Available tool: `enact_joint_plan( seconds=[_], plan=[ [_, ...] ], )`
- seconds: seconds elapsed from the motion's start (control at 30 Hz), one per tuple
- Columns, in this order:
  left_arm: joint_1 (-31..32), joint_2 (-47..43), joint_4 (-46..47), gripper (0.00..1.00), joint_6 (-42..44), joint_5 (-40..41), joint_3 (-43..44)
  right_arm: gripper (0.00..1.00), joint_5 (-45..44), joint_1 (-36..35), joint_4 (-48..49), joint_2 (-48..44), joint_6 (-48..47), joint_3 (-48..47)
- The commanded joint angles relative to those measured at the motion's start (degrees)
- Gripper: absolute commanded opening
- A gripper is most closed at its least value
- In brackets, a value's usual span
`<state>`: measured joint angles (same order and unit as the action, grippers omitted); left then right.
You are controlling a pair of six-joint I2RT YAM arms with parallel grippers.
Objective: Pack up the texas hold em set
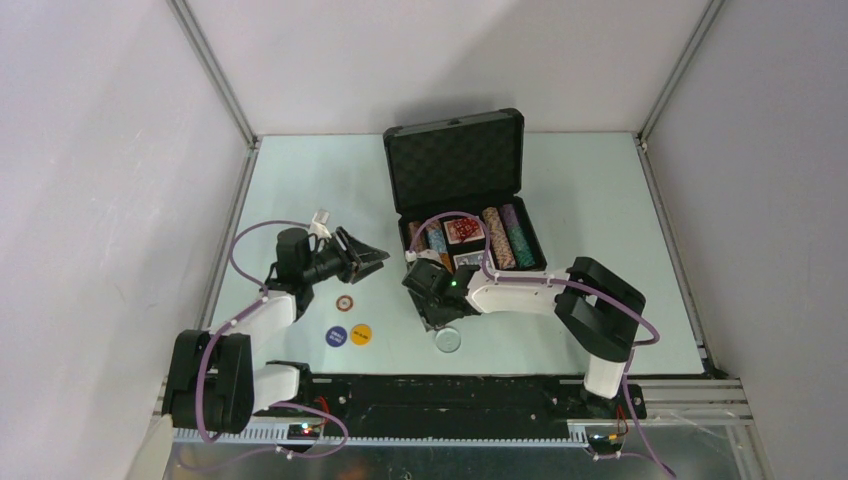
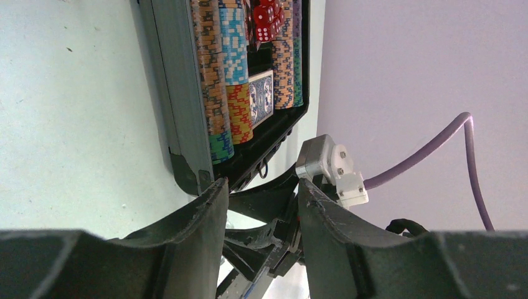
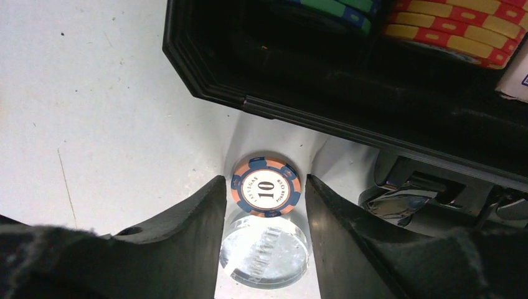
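The black case point(image 1: 455, 165) stands open, striped chips point(image 1: 497, 238) racked inside (one orange chip point(image 3: 266, 187) lies just outside).

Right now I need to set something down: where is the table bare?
Bare table: left of the case and right of it. Crowded in front of it: loose chip, blue button, yellow button, clear button, left end effector, right end effector.

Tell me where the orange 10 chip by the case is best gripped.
Probably by its rim, on two opposite edges, from above: the orange 10 chip lies face up and is thin. The case and the clear button crowd two sides, so close across the free sides, where the right end effector straddles it.
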<state>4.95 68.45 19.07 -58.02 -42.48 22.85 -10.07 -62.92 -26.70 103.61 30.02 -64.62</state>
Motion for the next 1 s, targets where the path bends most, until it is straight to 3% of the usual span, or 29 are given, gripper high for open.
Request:
enact_joint_plan(
  seconds=[0.0, 0.5, 0.97],
  plan=[
    [-0.47, -1.39, 0.85, 0.50, 0.40, -1.47, 0.00, 0.51, -0.02, -0.27, -0.43, 1.90, 0.72, 0.11],
    [-0.53, -1.56, 0.84, 0.50, 0.29, -1.60, -0.09, 0.43, -1.35, 0.01, -0.02, -1.62, 0.26, 0.11],
    [-0.52, -1.64, 0.83, 0.50, 0.21, -1.64, 0.05, 0.49, -0.39, 2.26, -1.08, -5.38, -2.80, -6.66]
  ],
)
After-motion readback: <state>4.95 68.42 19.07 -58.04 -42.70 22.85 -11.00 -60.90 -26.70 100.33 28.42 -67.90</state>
